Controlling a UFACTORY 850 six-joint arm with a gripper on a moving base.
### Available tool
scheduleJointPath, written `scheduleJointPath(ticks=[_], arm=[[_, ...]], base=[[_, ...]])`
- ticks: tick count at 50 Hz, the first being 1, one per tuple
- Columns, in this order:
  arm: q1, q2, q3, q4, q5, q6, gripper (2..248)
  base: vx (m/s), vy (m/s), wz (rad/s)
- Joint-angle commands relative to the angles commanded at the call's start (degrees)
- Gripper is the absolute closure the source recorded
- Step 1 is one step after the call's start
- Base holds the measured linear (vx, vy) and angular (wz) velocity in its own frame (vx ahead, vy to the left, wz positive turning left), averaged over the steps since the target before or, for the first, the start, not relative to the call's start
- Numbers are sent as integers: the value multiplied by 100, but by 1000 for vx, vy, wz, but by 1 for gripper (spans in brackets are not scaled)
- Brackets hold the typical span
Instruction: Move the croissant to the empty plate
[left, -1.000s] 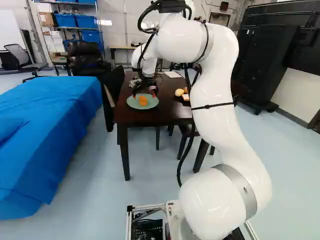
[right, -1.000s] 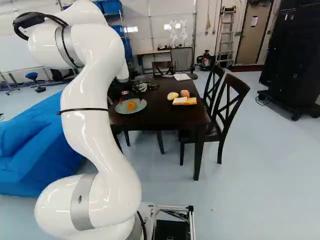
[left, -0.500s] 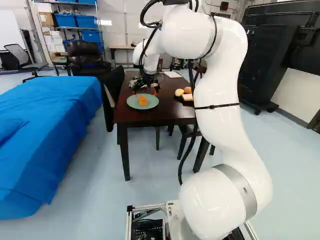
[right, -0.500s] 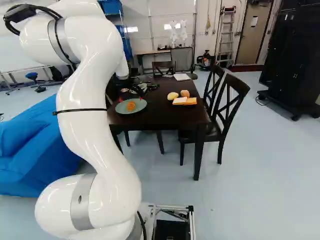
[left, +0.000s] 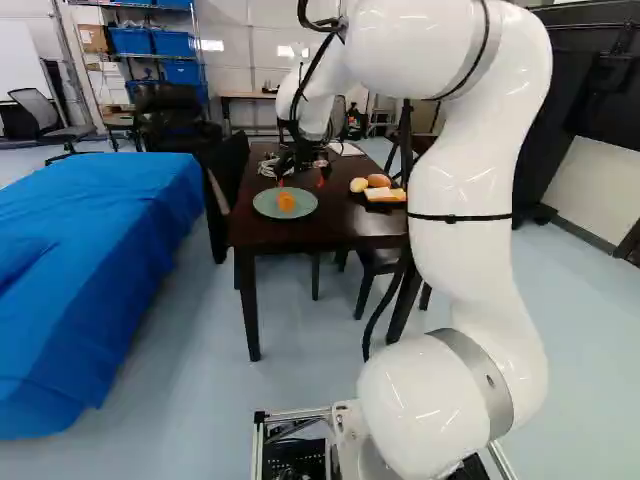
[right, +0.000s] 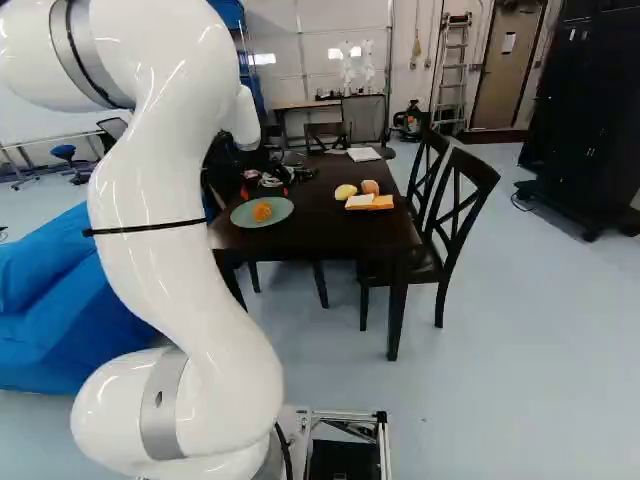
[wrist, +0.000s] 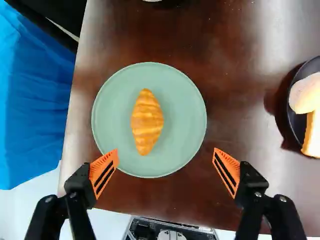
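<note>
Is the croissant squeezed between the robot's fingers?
No, the croissant lies on the green plate, and the gripper's fingers stand wide apart without touching it.

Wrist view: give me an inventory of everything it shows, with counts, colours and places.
croissant: one, golden orange, on the plate
plate: one, pale green, on the table
table: one, dark brown, under the plate
dish: one, black, on the table beside the plate, partly cut off
roll: one, pale tan, on the dish
bread slice: one, white with orange-brown crust, on the dish
cover: one, blue, past the table edge
black object: one, beside the cover, too cut off to name
floor: one, pale, below the table
moving base: one, silver and black, past the table edge
gripper: one, black, orange pads, open, nothing gripped
</note>
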Motion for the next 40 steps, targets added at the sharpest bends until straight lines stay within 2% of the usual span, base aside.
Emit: scheduleJointPath(ticks=[23, 40], arm=[[-179, 547, 608, 0, 280, 0, 3], [-339, 910, 1047, 0, 319, 0, 3]], base=[[0, 0, 0], [0, 0, 0]])
